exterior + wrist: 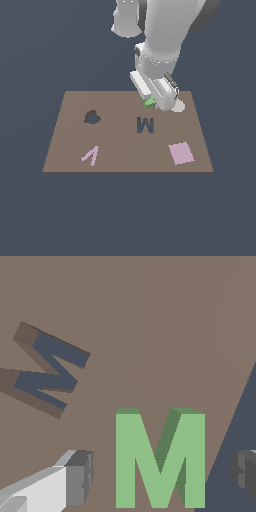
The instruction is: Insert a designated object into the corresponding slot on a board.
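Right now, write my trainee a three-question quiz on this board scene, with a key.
1. True or false: the green M piece already sits inside the M-shaped slot.
2. What lies between the fingers in the wrist view? A) pink square B) green M piece C) pale disc
3. Fill in: in the exterior view, the pink V piece lies near the board's front edge, on that view's ____ side.

Key
1. False; the piece is under the gripper, apart from the slot.
2. B; a finger shows on each side of it, with a gap.
3. left; the pink square is on the right.
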Controlling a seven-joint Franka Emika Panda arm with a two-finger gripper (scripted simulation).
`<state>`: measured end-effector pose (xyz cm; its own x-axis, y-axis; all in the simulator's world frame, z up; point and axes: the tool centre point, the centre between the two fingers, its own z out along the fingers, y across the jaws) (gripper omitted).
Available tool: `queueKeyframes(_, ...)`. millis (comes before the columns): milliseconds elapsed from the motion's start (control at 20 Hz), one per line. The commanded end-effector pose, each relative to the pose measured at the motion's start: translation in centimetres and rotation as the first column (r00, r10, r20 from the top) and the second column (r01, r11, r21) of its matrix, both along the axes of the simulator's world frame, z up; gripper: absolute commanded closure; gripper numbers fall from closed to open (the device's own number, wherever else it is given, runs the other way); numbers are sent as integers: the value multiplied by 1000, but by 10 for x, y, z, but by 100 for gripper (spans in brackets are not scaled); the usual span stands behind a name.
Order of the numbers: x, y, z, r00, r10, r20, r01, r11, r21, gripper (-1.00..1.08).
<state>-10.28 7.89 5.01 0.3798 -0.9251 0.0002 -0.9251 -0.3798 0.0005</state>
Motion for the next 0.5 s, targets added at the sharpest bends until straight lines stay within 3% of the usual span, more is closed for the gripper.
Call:
queueKeyframes(0,0,0,0,1000,0,0,0,1000,0,-92)
queueKeyframes(450,0,0,-18,1000,-2,0,2,1000,0,-92)
